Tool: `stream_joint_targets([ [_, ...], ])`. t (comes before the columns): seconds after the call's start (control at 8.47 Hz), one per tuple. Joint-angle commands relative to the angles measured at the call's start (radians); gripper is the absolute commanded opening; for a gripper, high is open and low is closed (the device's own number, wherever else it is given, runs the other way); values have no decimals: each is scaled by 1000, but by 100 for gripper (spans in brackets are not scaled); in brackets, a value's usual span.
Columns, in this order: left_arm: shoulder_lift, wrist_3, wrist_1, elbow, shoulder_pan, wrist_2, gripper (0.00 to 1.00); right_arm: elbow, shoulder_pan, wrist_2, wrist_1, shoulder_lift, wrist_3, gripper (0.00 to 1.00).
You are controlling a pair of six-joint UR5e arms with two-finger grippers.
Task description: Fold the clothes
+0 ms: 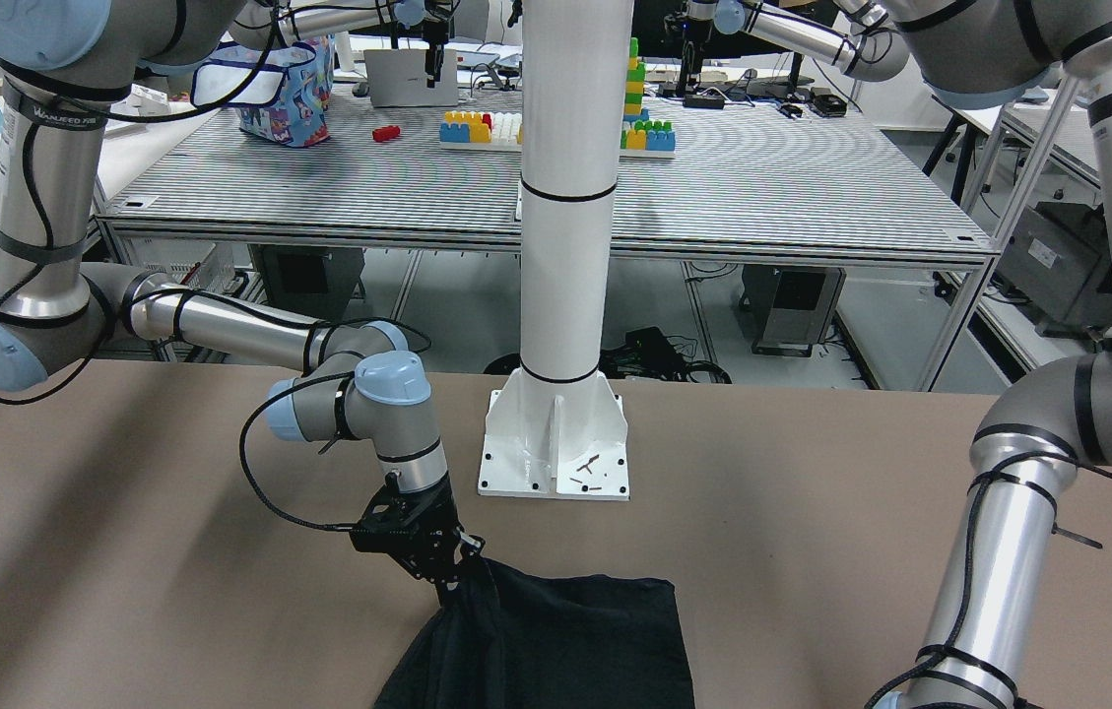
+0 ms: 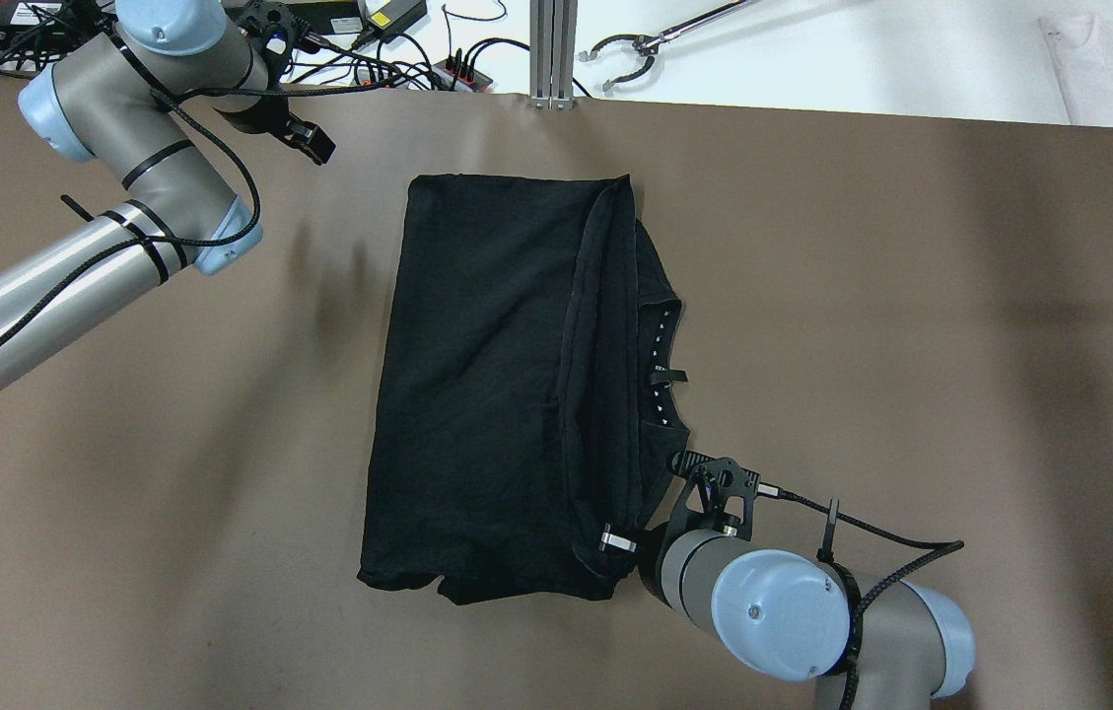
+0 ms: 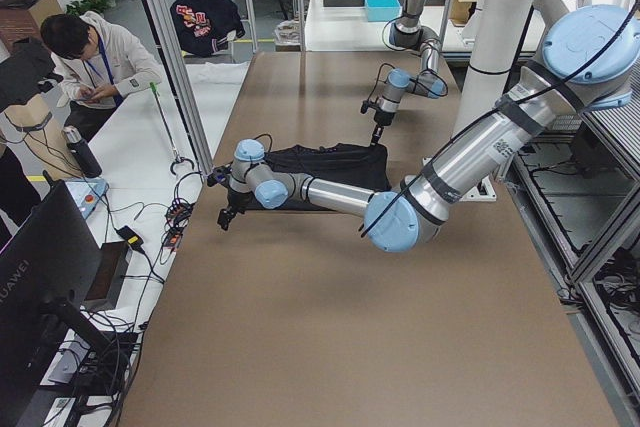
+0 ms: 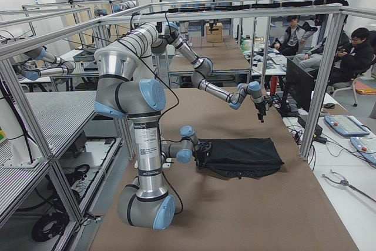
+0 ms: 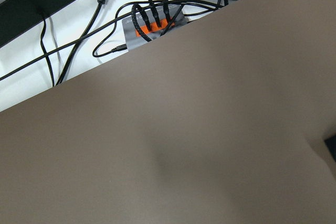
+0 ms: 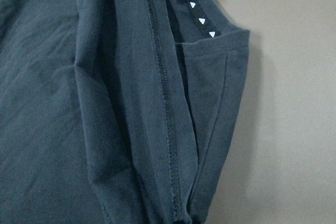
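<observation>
Clothes (image 2: 487, 394) lie spread at the middle of the table (image 2: 911, 345), reaching almost to its far edge. We find our right gripper (image 2: 620, 542) pinched tight on their near right corner. Our left gripper (image 2: 305, 138) hovers by the far edge toward the left corner; we cannot tell its opening.

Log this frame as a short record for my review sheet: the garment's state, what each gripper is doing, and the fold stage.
garment: black garment lying on the brown table, one hemmed side folded over the middle
collar: collar with white triangle marks, exposed on the robot's right side
right gripper: right gripper at the garment's corner nearest the robot, fingers closed on the fabric, corner raised
left gripper: left gripper over bare table at the far left, apart from the garment; open or shut unclear
fold stage: partial
</observation>
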Motion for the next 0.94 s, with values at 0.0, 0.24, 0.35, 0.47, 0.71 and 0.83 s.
stream_joint_targets([
  [0.0,2,0,0,-1,0,-1,100,20,-28,-23,-11,-27,1,0],
  [0.24,7,0,0,-1,0,-3,100,22,-14,-17,-11,-62,-16,0],
  [0.35,13,0,0,-14,0,-1,100,20,-13,-15,-12,-67,-48,0],
  [0.47,26,-3,2,-33,0,-4,100,25,-8,-15,-12,-67,-53,0],
  [0.71,28,-9,2,-36,0,-4,100,68,-5,-14,-56,-64,-68,93],
  [0.83,28,-9,0,-36,0,-6,100,133,-5,-10,-143,-58,-95,94],
])
